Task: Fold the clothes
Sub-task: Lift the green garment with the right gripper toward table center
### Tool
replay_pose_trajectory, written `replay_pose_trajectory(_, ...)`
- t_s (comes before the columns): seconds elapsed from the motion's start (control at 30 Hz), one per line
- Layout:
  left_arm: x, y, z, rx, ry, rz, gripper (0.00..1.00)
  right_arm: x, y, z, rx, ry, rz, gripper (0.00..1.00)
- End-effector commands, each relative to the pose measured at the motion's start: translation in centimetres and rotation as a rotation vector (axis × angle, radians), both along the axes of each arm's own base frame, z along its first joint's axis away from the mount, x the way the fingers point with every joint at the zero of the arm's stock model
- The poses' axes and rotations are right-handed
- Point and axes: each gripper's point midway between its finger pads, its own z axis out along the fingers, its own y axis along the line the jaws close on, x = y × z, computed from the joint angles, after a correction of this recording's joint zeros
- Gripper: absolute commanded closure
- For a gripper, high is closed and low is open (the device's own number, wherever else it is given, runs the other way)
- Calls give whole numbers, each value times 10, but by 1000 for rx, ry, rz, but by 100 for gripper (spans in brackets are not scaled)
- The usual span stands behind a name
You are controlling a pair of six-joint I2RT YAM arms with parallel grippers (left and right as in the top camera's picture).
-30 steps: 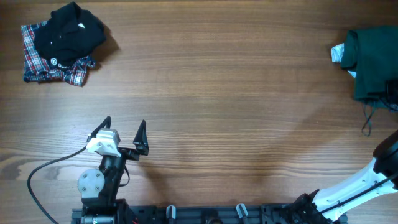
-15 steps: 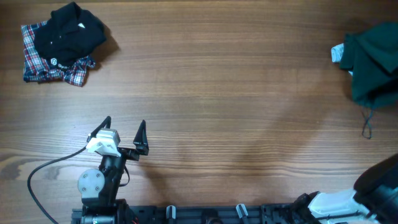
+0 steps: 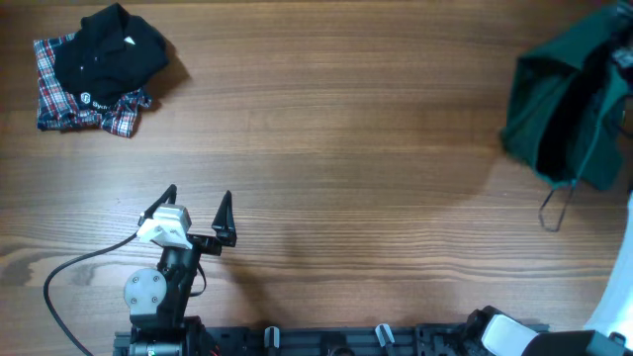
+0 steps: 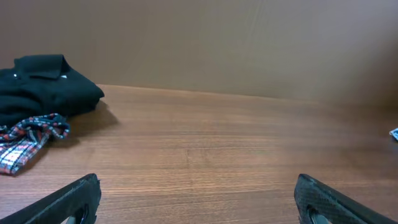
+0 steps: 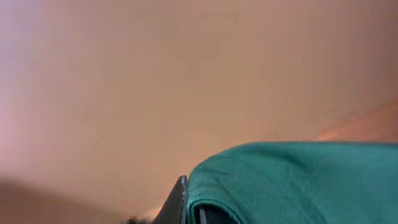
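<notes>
Clearly the clothes [image 3: 562, 119], one big dark green garment, are up off the table [image 3: 376, 148] at its far right edge. They hang in loose folds, and the drawstring [image 3: 554, 210] dangles in a loop below them. The right gripper [image 5: 191, 210] is clenched on a fold of the green fabric, which fills the lower part of its wrist view. It probably holds the garment high so that it can drop open and be carried toward the bare middle for laying flat. The left gripper [image 3: 198, 195] waits near the front edge with its jaws released and nothing between them, likely until there is an edge to take. The black shirt [image 3: 109, 49] and plaid shirt [image 3: 54, 94] sit heaped at the far left corner, out of the way. A second ago the garment lay bunched lower and further right, with a small pale cloth showing beside it. Now it looms larger and further left, that cloth is no longer in sight from overhead, and the right arm has swung toward the corner.
</notes>
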Motion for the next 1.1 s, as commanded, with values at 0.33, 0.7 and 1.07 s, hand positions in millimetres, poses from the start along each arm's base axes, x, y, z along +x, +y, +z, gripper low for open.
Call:
replay_pose_trajectory(0.33, 0, 1, -2, 9, 0, 6, 0, -24, 203, 62, 158, -151, 567, 96)
replay_pose_trajectory(0.7, 0, 1, -2, 9, 0, 6, 0, -27, 280, 47, 196, -117, 721, 96)
replay_pose_trajectory(1.07, 0, 1, -2, 9, 0, 6, 0, -9, 340, 11, 237, -70, 813, 96)
